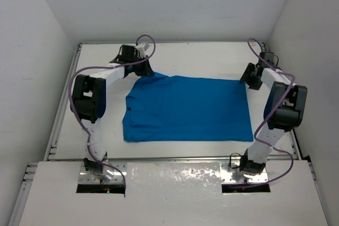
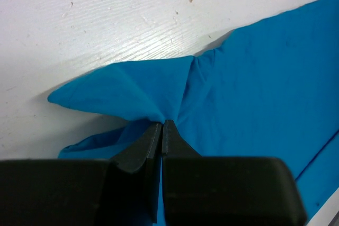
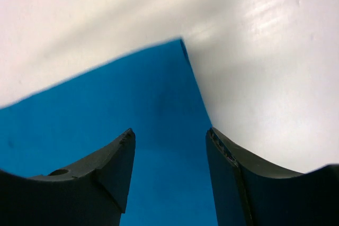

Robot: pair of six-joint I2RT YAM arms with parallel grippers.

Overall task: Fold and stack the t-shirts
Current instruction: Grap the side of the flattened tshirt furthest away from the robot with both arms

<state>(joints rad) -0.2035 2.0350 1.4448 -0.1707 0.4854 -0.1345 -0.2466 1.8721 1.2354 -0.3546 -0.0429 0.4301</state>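
Note:
The bright blue t-shirt lies spread on the white table, wrinkled at its far left corner. My left gripper is at that far left corner, shut on a pinch of the shirt's cloth, with a sleeve fold bunched at the fingertips. My right gripper is at the shirt's far right corner, open, its two fingers straddling the cloth edge just above the corner. In the right wrist view the corner's tip points away from me.
White walls close in the table on the left, back and right. The table's metal rim runs along the left side. Purple cables loop over both arms. The arm bases sit at the near edge.

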